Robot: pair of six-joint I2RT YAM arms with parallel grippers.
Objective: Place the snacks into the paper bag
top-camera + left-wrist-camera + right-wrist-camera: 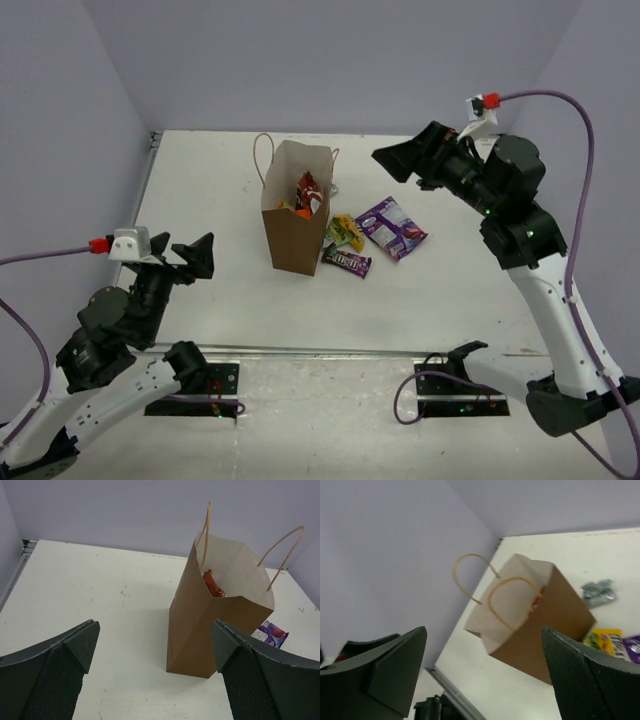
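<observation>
Pale lilac walls closed in a white tabletop (200, 180). The paper bag (296, 228) stood upright with its mouth open, and a red-orange chip bag (308, 192) was already poking up inside it. Just right of the bag lay a yellow-green packet (347, 231), with a dark brown candy (347, 262) nearer me and a purple packet (392, 228) further right. A small silver wrapper (598, 592) lay by the bag's far right corner.

My left hand (186, 252) hung left of the bag, spread wide and holding nothing. My right hand (398, 160) hovered high to the bag's right, just as wide and empty.

I judged a right-arm pick to be next. The purple packet sat clearest of the others, so I would come straight down on it and pinch across its short width. Then I would lift well above the rim, steer clear of the loop handles and let go low inside the mouth. The light bag might tip if nudged.

The bag's floor was hidden. An orange scrap beside the chip bag was too small to identify, and the silver wrapper barely showed from above.
</observation>
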